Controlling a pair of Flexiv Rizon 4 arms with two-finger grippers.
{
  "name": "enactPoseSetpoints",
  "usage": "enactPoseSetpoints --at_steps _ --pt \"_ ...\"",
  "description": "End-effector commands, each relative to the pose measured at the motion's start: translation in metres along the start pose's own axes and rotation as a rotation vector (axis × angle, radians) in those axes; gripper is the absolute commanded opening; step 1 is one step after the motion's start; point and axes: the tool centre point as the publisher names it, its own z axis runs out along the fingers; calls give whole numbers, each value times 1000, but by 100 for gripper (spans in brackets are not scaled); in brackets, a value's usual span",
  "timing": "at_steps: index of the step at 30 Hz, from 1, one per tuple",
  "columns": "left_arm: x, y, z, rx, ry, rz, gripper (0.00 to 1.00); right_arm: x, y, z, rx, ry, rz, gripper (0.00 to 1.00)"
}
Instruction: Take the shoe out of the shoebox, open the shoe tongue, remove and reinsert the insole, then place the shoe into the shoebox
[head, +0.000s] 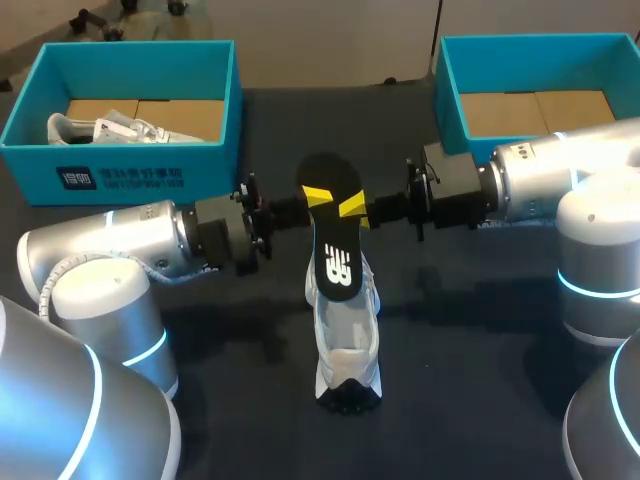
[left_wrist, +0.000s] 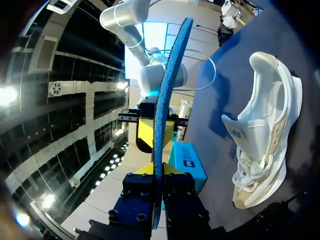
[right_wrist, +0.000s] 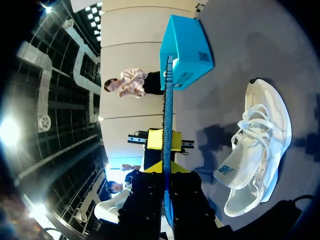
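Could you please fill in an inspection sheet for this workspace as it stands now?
Surface: dark table, with two boxes and one shoe on it.
Job's things: white shoe on its sole mid-table; insole out of it, held over it; left shoebox holds a second shoe; right shoebox shows only its cardboard floor.
Clutter: nothing seen.
Grippers: left gripper and right gripper face each other, both shut on the insole near one end.
Cables: a ribbed hose runs along the left arm; none seen on the table.
Surroundings: nothing seen reaching over the table.
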Motion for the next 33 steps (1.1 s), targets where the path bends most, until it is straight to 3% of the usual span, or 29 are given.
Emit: enactPoseSetpoints --at_steps 1,5,6,8,9,18,33 --pt "-1 1 3 0 -2 3 0 0 -1 2 -1 -1 -1 0" --pt "-3 1 1 1 -3 10 0 0 0 2 1 2 -7 0" --pt "-4 1 0 1 -3 12 0 1 0 2 1 1 -8 9" --pt "-4 1 -2 2 -1 12 0 1 0 1 5 0 -17 54" --pt "-5 1 -4 2 1 13 0 2 0 1 4 0 -20 100" --pt "0 -3 -21 14 44 -2 0 5 -2 -13 12 -59 -100 100" --pt "1 -29 -66 69 181 -120 0 2 -4 -55 61 -292 -347 100"
